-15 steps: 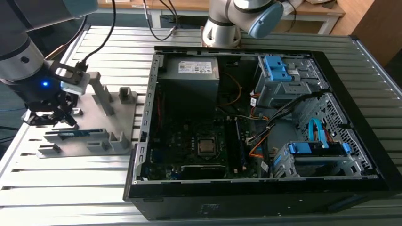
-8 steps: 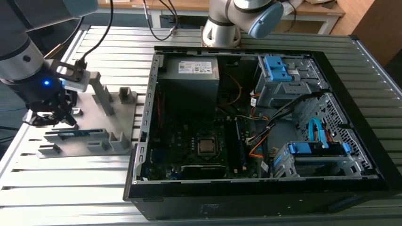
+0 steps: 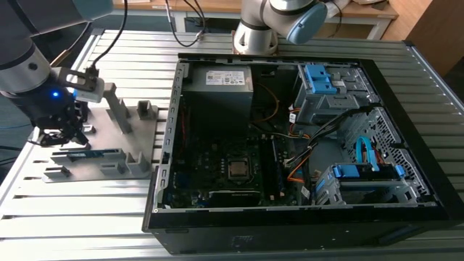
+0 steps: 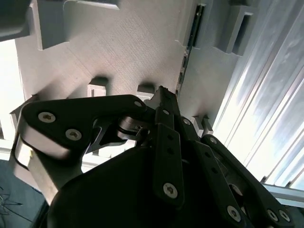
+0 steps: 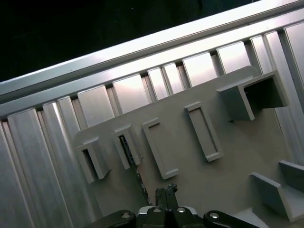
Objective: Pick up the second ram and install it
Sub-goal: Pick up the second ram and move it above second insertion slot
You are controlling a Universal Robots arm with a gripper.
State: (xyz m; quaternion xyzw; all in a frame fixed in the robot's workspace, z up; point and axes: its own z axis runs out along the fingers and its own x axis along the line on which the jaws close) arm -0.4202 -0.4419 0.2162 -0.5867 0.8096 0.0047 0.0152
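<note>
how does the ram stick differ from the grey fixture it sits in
The ram is a thin dark strip with a blue-and-white label; the grey fixture is a broad pale plate with upright posts. The ram stands on edge between posts, while the fixture lies flat on the slatted table. The ram is far smaller than the fixture. Both sit to the exterior view's left of the open computer case.

No legible text anywhere: the white label (image 3: pixel 219 78) on the power supply (image 3: pixel 216 97) inside the PC case (image 3: pixel 173 117) carries print too small to make out, and the blue-and-white strip on the second ram (image 3: pixel 87 154) is equally unreadable.
</note>
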